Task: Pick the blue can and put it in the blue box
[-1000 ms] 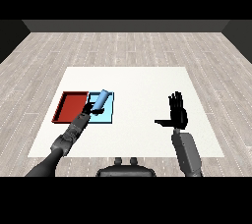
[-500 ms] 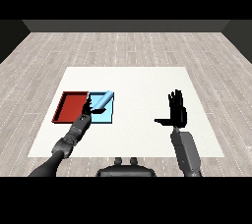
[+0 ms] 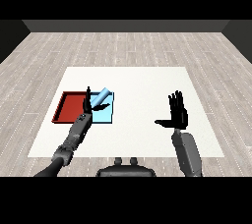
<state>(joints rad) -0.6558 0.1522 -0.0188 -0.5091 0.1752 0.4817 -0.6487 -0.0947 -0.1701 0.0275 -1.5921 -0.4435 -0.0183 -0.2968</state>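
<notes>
The blue can (image 3: 101, 97) lies tilted in the light blue tray (image 3: 105, 115), its upper end toward the tray's far edge. My left hand (image 3: 88, 103) is open with straight fingers, just left of the can over the line between the two trays, and no finger curls round the can. My right hand (image 3: 176, 115) is open, fingers up and thumb out to the left, above the table's right part and far from the trays.
The red tray (image 3: 70, 107) lies directly left of the light blue one. Both sit on the left part of the white table (image 3: 138, 85). A wood floor surrounds the table.
My left hand has let go of the can and stayed just beside it. The can now rests in the light blue tray. The right hand has not moved.
</notes>
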